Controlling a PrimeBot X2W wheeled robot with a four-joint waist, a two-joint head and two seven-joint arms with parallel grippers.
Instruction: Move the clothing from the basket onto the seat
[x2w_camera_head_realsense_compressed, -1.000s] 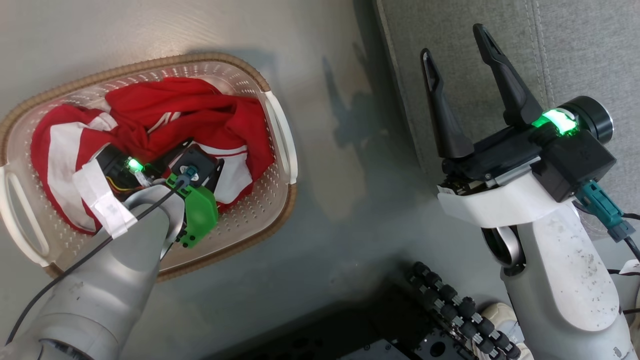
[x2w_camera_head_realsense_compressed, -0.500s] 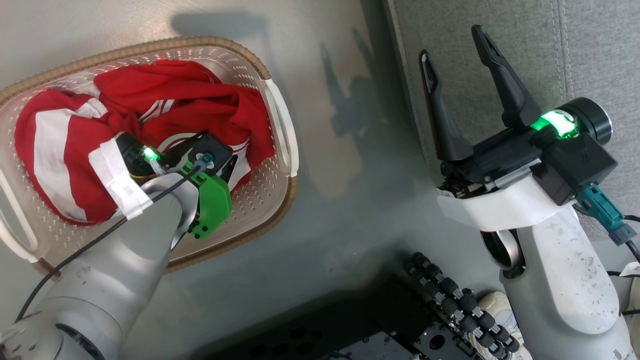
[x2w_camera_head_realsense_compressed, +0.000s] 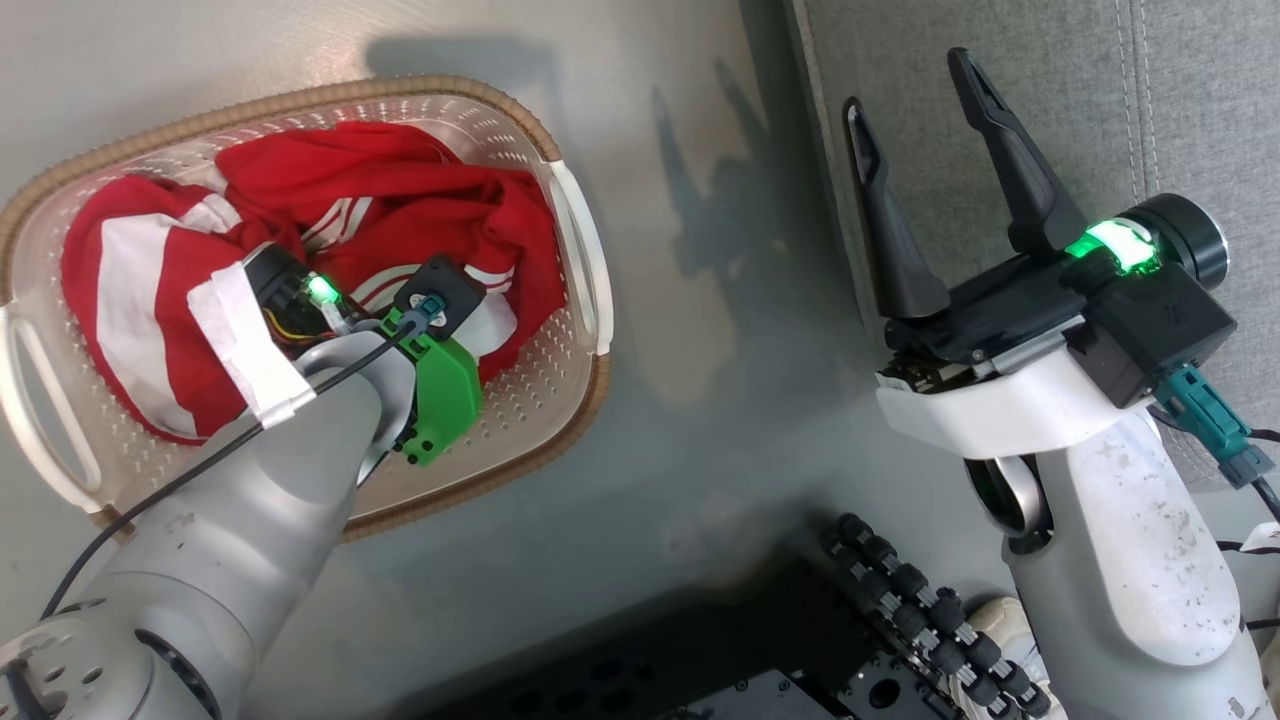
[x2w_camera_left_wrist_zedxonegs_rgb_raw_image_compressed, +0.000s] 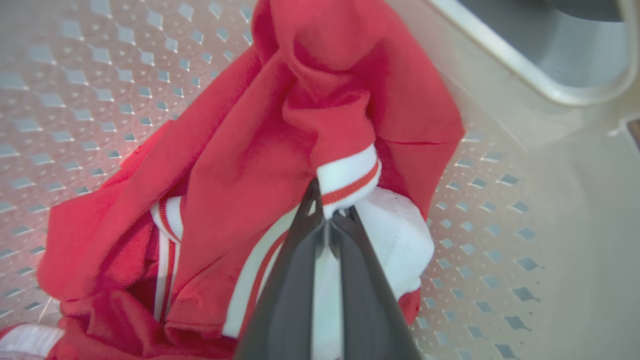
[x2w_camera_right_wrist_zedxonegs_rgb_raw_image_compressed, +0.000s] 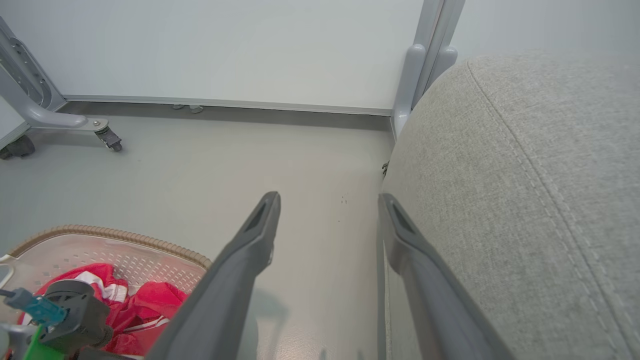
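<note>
- One heap of clothing (x2w_camera_head_realsense_compressed: 400, 215) lies in the basket (x2w_camera_head_realsense_compressed: 530, 410) on the floor (x2w_camera_head_realsense_compressed: 700, 450) in the head view, left jaws sunk into it; right jaws spread, empty, beside the seat (x2w_camera_head_realsense_compressed: 1200, 80).
- Left wrist view: left jaws clamped on the clothing's white cuff (x2w_camera_left_wrist_zedxonegs_rgb_raw_image_compressed: 347, 175).
- Right wrist view: right jaws apart, empty.

The left gripper (x2w_camera_left_wrist_zedxonegs_rgb_raw_image_compressed: 327, 217), clamped on the clothing (x2w_camera_head_realsense_compressed: 420, 200), now sits nearer the right-hand handle of the basket (x2w_camera_head_realsense_compressed: 597, 385). The head camera points slightly differently.
</note>
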